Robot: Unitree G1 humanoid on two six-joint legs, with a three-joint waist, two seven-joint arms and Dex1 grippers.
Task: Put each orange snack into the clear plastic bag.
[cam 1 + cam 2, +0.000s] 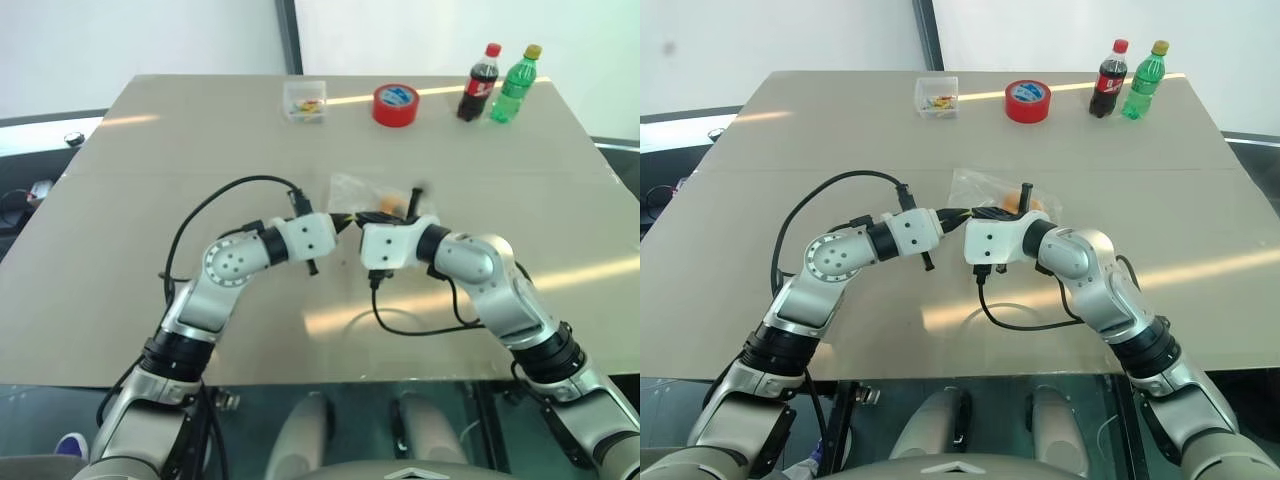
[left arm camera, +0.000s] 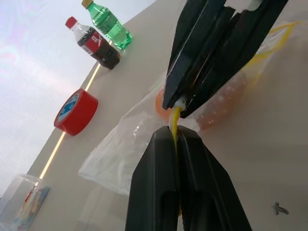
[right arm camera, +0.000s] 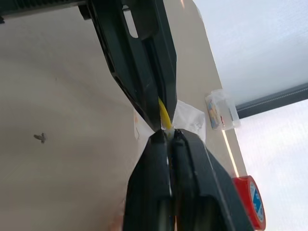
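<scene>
We see the clear, crinkly plastic zip bag [image 2: 125, 144] with its yellow strip [image 2: 175, 120] along the mouth lying on the middle of the beige table [image 1: 120, 200], and through its film the orange, bun-like snacks [image 2: 221, 103] show as an orange mass already inside; we cannot tell from these views whether that is one piece or both, and no orange piece lies loose on the tabletop. Our left gripper [image 2: 177, 137] is clenched on the yellow strip, and our right gripper [image 3: 168, 137] is clamped on the same strip just beside it, the two pairs of black fingers meeting tip to tip over the bag's mouth. We judge that both pinch the strip this way to press the zip together or to hold the mouth steady, so the loading looks done or nearly so. Further out, well apart from the bag, a red roll of tape [image 1: 395, 104] sits toward the far edge, with a small clear rigid box [image 1: 304, 100] to its left and a dark cola bottle [image 1: 480, 83] touching or just beside a green plastic bottle [image 1: 515, 85] to its right
</scene>
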